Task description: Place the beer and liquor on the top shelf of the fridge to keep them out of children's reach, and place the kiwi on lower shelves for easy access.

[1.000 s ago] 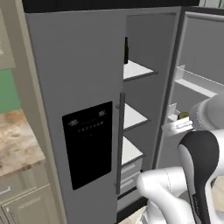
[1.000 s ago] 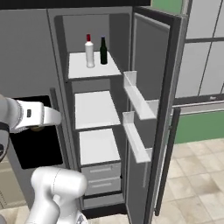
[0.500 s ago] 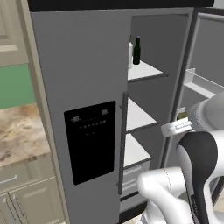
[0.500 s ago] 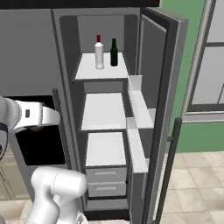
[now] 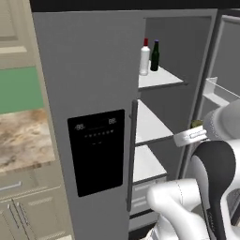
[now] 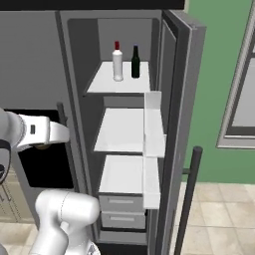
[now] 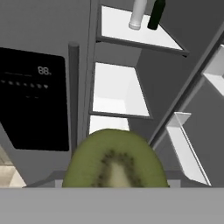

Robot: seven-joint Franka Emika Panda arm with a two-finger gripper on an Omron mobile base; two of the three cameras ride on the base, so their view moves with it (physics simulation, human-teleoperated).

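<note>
Fridge (image 6: 74,60) stood open; my gripper (image 7: 114,186) held the kiwi (image 7: 116,159), with the lower shelves (image 7: 116,89) directly ahead and above.

I'm in a home kitchen, rendered: grey fridge (image 5: 89,70) with black display panel (image 5: 97,151), door open on white shelves (image 6: 124,130). Beige cabinets (image 5: 18,206) and a marbled counter (image 5: 21,140) sit left of it. Green wall (image 6: 219,60), window (image 6: 244,94), tile floor (image 6: 219,214) on the right.
</note>
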